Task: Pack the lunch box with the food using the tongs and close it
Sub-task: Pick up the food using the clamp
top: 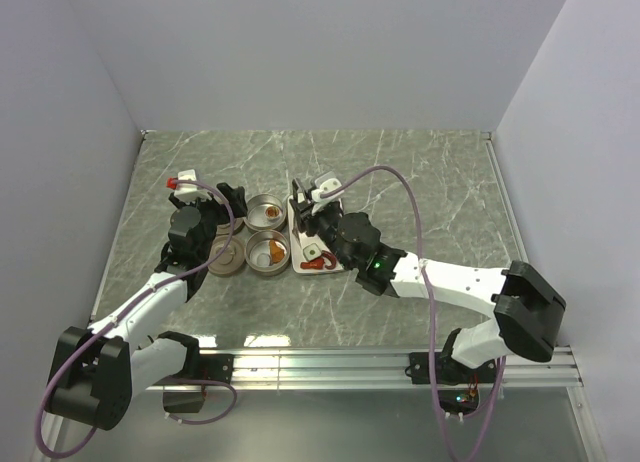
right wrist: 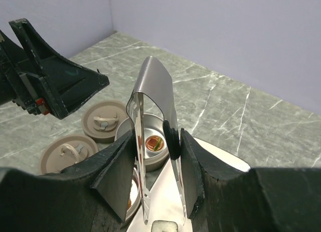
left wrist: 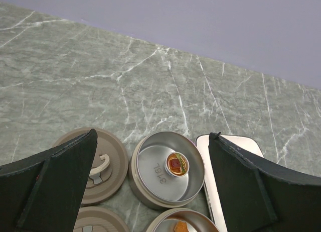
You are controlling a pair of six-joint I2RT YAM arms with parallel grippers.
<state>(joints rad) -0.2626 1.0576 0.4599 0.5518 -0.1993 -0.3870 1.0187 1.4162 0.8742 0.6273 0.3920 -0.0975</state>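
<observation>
The lunch box is two round metal tins. The far tin (top: 266, 212) (left wrist: 150, 177) holds a small cup of red and orange food (left wrist: 176, 163) (right wrist: 154, 142). The near tin (top: 268, 252) (left wrist: 165, 226) holds an orange piece (left wrist: 179, 225). Two handled lids (left wrist: 98, 164) (left wrist: 93, 222) lie left of the tins. My right gripper (top: 312, 214) (right wrist: 155, 156) is shut on the tongs (right wrist: 150, 91), whose tips hang over the white tray (top: 303, 240) (right wrist: 225, 159), just above a white slice (right wrist: 163, 227) (top: 314, 250). A red piece (top: 318, 265) also lies on the tray. My left gripper (top: 222, 210) (left wrist: 154, 136) hovers open above the far lid and far tin.
Grey walls close in the marble table on three sides. The left arm's fingers (right wrist: 55, 81) reach into the right wrist view above the lids (right wrist: 103, 121). The two arms stand close together over the tins and tray.
</observation>
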